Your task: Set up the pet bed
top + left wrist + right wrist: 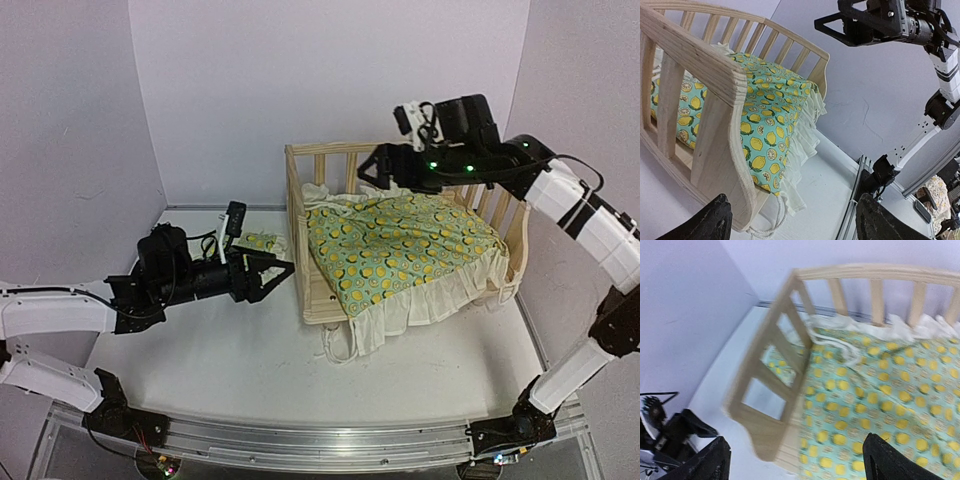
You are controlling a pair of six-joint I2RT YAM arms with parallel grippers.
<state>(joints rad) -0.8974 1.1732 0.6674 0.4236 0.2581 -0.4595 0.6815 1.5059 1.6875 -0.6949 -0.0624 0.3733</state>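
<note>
Splayed left gripper (283,277), pet bed (296,215) just ahead, lemon-print pillow (262,241) partly hidden beyond its wrist, right gripper (363,172) spread above blurred cushion (880,390).

On table (230,350), right of centre: bed frame (297,215), cushion (400,245) inside, its edge spilling over the front side. Left of frame lies pillow (262,241), just behind left gripper (285,270); right gripper (366,172) above cushion.

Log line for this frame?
left gripper open, beside frame | right gripper open, above cushion | cushion in frame, ruffle overhanging front | pillow on table
</note>
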